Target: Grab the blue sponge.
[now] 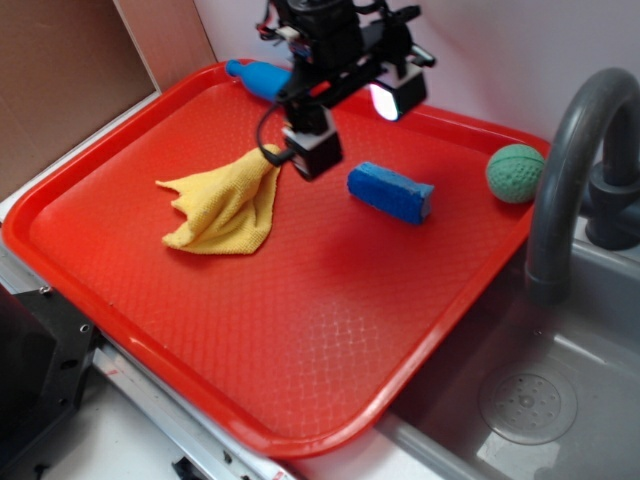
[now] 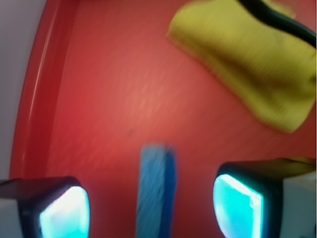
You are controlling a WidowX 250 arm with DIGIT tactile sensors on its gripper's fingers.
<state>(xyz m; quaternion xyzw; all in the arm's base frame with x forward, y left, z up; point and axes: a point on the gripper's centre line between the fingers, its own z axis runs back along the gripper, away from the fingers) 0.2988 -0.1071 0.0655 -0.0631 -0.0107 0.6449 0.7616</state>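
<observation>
blue sponge (image 1: 391, 190): lies flat on the red tray, right of frame centre in the exterior view, long side running upper left to lower right. In the wrist view (image 2: 157, 191) it is a blurred blue strip at bottom centre, between the two fingers, nothing touching it.
gripper (image 1: 355, 125): above the tray at top centre of the exterior view, up-left of the sponge; jaws spread wide, nothing held.
fingers (image 2: 64, 208): two dark blocks with glowing cyan pads at lower left and lower right of the wrist view.
red tray (image 1: 300, 340): fills most of the exterior view, raised rim, textured floor.
yellow cloth (image 1: 225, 205): crumpled, left of centre on the tray, well apart from the sponge; upper right in the wrist view.
green ball (image 1: 514, 173): by the tray's right rim, right of the sponge, apart from it.
blue bottle (image 1: 258, 77): at the tray's far edge, top of frame, partly hidden by the arm.
grey faucet (image 1: 570, 170): right edge, curving over the sink.
sink (image 1: 530, 400): lower right, round drain visible.
</observation>
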